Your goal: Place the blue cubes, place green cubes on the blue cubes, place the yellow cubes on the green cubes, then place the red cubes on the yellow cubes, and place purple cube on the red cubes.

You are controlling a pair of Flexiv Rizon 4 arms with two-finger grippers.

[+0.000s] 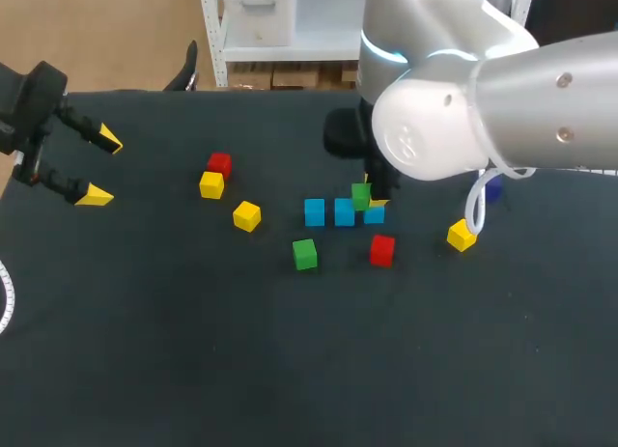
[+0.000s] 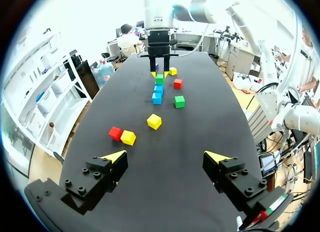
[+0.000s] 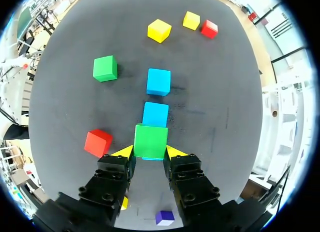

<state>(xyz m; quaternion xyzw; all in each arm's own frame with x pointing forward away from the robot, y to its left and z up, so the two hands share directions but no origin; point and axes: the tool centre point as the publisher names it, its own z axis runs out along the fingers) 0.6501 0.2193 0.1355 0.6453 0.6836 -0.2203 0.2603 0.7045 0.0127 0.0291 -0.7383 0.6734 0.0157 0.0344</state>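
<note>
Cube count first: three blue cubes point(image 1: 314, 212) are lined up in a row mid-table point(image 1: 290, 370); two green, three yellow, two red and one purple are counted too. The right gripper point(image 3: 150, 153) is clamped on a green cube point(image 3: 151, 140), one yellow tip pressed to each side; it's held right over the end blue cube point(image 1: 375, 216), of which only a sliver is seen, so whether it's actually resting on it can't be told tbh. The other green cube point(image 1: 305, 254) is sat loose just in front of the row, a red cube point(image 1: 382, 249) near it; the second red cube point(image 1: 219, 163) is found further left, touching one of the yellow cubes point(image 1: 211, 184); the purple cube point(image 3: 164, 218) is tucked under the right arm. The left gripper point(image 1: 101, 167) is parked at the table's left edge, fingers spread wide, nothing held.
</note>
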